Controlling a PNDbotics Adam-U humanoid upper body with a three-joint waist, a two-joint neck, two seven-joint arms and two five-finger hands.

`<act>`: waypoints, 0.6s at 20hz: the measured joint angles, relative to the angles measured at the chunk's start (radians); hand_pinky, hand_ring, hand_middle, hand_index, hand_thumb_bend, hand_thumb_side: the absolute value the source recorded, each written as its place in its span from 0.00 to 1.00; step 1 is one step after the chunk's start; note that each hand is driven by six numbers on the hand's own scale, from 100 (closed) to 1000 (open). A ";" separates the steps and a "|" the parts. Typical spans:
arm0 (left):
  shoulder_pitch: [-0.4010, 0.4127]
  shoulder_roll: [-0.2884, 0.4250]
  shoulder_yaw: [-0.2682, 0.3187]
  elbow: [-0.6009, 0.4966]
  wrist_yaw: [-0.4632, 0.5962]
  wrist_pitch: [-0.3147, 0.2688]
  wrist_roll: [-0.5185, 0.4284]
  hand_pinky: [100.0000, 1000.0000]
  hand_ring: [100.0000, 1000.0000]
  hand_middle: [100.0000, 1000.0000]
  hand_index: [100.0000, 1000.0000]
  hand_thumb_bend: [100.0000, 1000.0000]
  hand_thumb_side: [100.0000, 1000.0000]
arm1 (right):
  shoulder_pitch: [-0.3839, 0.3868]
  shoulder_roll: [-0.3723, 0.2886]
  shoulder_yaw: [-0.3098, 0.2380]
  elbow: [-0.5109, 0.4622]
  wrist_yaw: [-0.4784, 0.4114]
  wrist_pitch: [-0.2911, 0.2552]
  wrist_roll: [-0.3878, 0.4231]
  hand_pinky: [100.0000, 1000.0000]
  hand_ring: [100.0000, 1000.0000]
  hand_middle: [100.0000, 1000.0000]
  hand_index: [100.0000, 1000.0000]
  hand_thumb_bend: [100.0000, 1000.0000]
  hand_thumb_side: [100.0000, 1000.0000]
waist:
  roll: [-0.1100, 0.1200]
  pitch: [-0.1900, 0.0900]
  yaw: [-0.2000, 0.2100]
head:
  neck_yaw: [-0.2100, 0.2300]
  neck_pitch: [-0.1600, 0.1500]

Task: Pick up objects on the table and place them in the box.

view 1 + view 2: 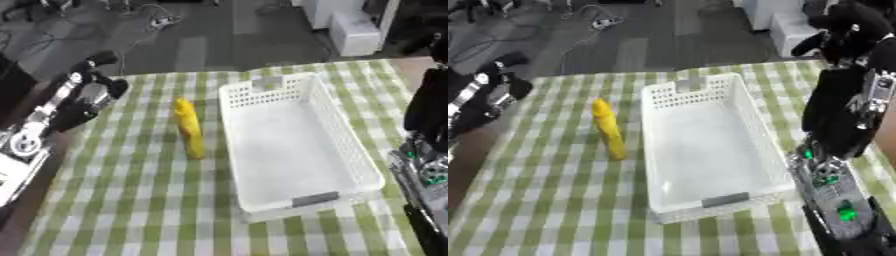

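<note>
Where cloth shows, bottle [188,128] beside box [337,115]

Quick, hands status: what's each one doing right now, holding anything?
Left hand: at the table's left edge, holds nothing; fingers wide open.
Right hand: raised to the right of the box, holds nothing; fingers cannot be told.

The white box [297,145] stands open at the top with its floor bare, so a hand can come down into it from above; its latticed walls bar entry from the sides. A yellow object [188,127] lies just beside the box's left wall, leaving only a narrow strip between them. Left of the yellow object the checked table [122,190] is bare out to the left hand [87,95] at the table's left edge. The near table is bare too
</note>
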State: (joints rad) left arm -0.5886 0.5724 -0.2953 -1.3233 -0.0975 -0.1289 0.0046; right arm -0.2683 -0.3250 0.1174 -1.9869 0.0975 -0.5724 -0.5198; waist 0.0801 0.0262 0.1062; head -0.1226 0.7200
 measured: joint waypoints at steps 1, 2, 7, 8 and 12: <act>-0.002 -0.005 0.001 0.014 -0.004 -0.002 0.001 0.97 0.68 0.89 1.00 0.47 0.86 | -0.002 0.000 0.000 0.000 0.000 0.000 0.000 0.31 0.57 0.59 0.70 0.00 0.91 | 0.000 0.000 -0.001 | 0.000 0.000; -0.004 -0.010 0.001 0.028 -0.009 -0.005 0.003 0.97 0.68 0.89 1.00 0.47 0.85 | -0.003 0.000 0.000 0.000 -0.001 0.001 0.001 0.31 0.57 0.59 0.70 0.00 0.91 | 0.000 0.000 -0.002 | 0.000 0.000; -0.013 -0.041 0.002 0.081 -0.024 -0.025 0.038 0.96 0.66 0.89 1.00 0.50 0.83 | -0.003 0.005 0.000 0.000 -0.008 0.001 0.002 0.31 0.57 0.59 0.70 0.00 0.91 | 0.000 0.002 -0.005 | 0.018 0.000; -0.017 -0.049 0.002 0.090 -0.024 -0.028 0.052 0.96 0.66 0.89 1.00 0.50 0.83 | -0.003 0.006 0.001 0.000 -0.008 0.002 0.003 0.31 0.57 0.59 0.70 0.00 0.91 | 0.000 0.002 -0.005 | 0.025 0.000; -0.034 -0.082 0.007 0.126 -0.023 -0.039 0.139 0.93 0.65 0.87 1.00 0.54 0.78 | -0.005 0.008 0.003 0.000 -0.009 0.004 0.005 0.31 0.57 0.59 0.70 0.00 0.91 | 0.000 0.002 -0.004 | 0.053 -0.010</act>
State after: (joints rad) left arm -0.6221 0.4900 -0.2886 -1.1976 -0.1206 -0.1675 0.1431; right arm -0.2733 -0.3167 0.1203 -1.9869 0.0881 -0.5687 -0.5147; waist 0.0802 0.0286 0.1018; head -0.0693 0.7100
